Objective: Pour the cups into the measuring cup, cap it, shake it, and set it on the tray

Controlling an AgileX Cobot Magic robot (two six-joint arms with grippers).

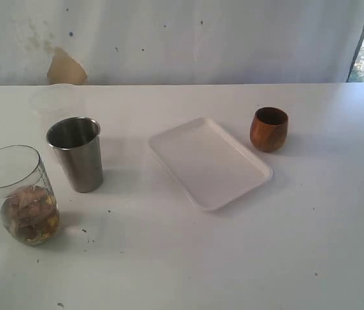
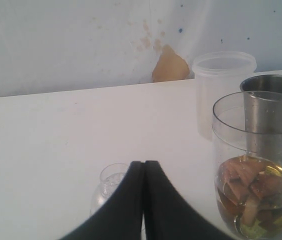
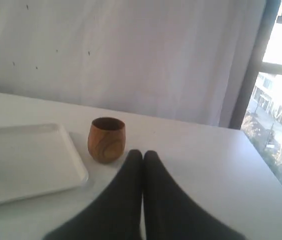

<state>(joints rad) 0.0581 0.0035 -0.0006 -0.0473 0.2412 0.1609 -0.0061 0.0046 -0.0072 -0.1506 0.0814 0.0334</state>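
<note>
The clear measuring cup stands at the near left and holds brownish pieces in amber liquid; it shows again in the left wrist view. Just right of it is the steel tumbler. The white tray lies mid-table, and the wooden cup stands beyond its right corner. Neither arm shows in the exterior view. My left gripper is shut and empty, short of the measuring cup. My right gripper is shut and empty, a little short of the wooden cup.
A frosted white tub stands behind the tumbler near the wall. A small clear object lies on the table, partly hidden by my left fingers. A window edge is at the far right.
</note>
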